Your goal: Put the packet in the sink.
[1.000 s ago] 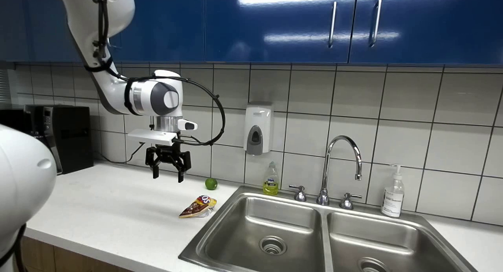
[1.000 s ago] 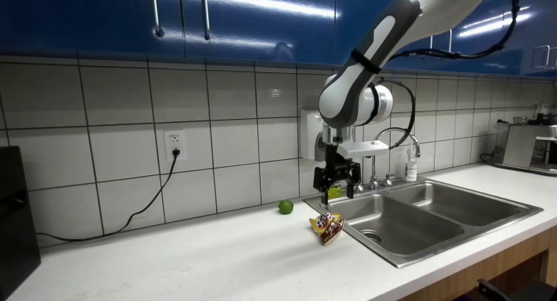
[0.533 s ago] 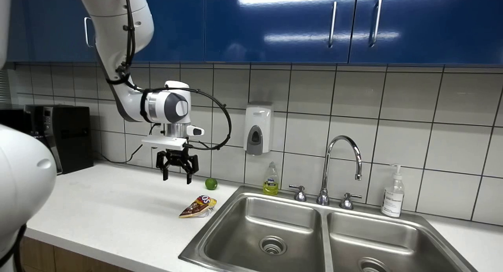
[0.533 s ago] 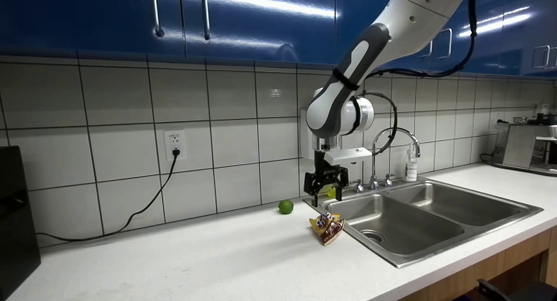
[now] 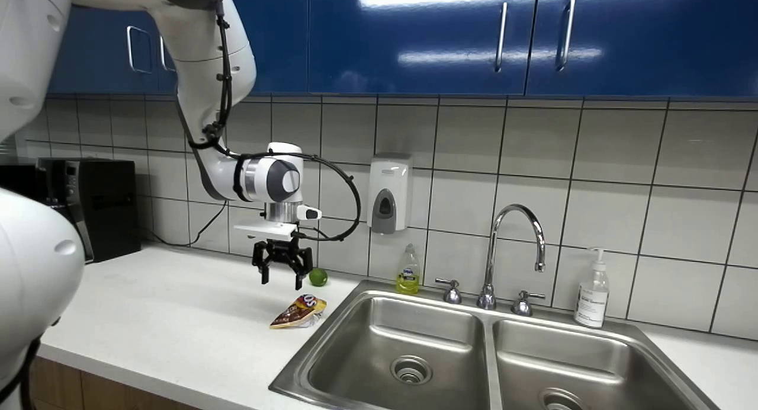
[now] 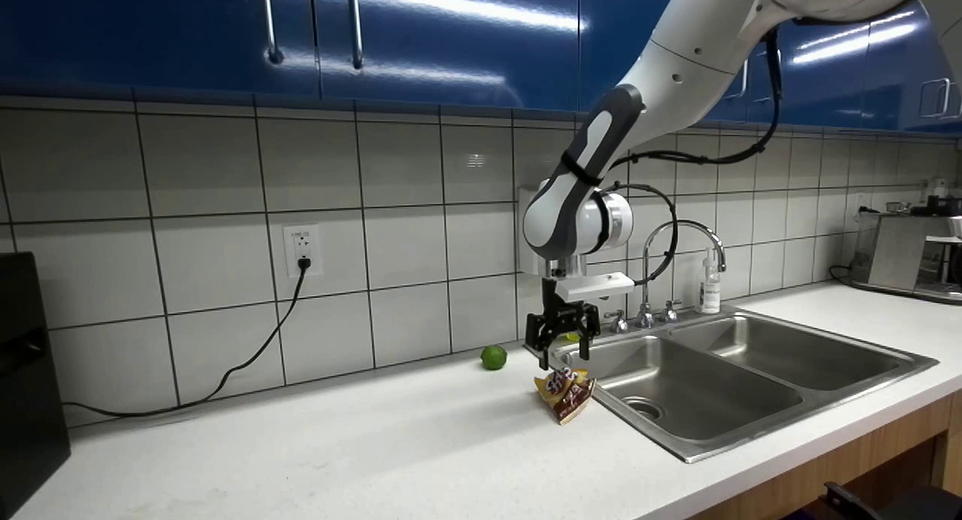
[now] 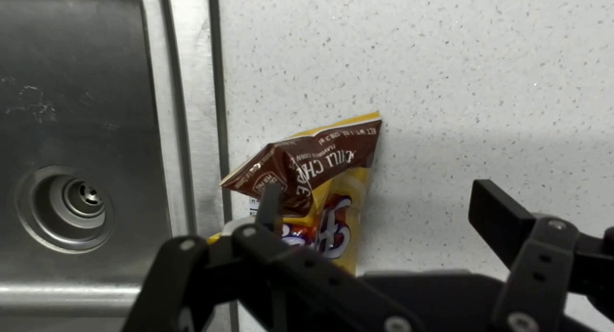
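The packet (image 7: 331,164) lies on the white counter (image 7: 479,58), just beside the rim of the sink (image 7: 196,106); one corner reaches the rim's edge, tho whether they touch is unclear. The gripper (image 7: 376,202) hangs just above w/ its jaws spread wide. In the wrist view the packet sits only partly b/w the jaws, shifted toward the sink. The sink-side finger (image 7: 269,205) overlaps it, hiding pt. of the printed front, & the gripper's body covers the lower end. The far finger (image 7: 499,221) is over counter, well apart from the packet, w/ a wide speckled stretch b/w them. In both exterior views the jaws are above the packet; in an exterior view a thin strip of counter shows b/w the lower of the fingertips (image 5: 299,282) & the packet, so the two are apart. The packet's brown end points away from the tiled wall (image 6: 406,249), its yellow end toward it. A green lime (image 6: 494,357) lies farther back, near the wall, apart from the packet. A bottle (image 5: 408,274), yellow in its lower pt., stands on the sink's back rim.
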`<state>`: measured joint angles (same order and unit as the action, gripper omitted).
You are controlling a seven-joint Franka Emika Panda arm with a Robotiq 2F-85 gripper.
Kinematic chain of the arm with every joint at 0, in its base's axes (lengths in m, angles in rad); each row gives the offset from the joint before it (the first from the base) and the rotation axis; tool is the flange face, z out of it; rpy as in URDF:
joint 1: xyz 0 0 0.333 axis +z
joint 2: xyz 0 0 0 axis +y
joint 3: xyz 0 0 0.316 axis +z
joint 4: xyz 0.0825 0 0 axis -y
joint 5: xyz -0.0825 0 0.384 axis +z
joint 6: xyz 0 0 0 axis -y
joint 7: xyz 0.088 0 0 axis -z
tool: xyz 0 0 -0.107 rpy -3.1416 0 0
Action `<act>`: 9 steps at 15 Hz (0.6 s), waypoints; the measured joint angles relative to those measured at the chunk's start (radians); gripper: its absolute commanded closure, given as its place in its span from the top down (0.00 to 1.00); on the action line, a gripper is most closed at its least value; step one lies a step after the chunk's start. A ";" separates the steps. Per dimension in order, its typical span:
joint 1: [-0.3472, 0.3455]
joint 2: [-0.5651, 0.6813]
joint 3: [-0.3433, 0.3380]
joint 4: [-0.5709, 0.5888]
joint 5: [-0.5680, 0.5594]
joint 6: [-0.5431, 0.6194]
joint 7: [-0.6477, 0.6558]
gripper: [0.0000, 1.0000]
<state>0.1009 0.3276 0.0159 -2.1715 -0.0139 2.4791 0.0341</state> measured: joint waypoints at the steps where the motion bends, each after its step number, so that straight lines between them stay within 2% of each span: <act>1: -0.001 0.017 -0.005 0.015 0.000 0.000 0.000 1.00; 9: -0.009 0.125 -0.035 0.118 0.000 0.000 0.000 1.00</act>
<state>0.0921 0.4530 -0.0188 -2.0538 -0.0139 2.4791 0.0342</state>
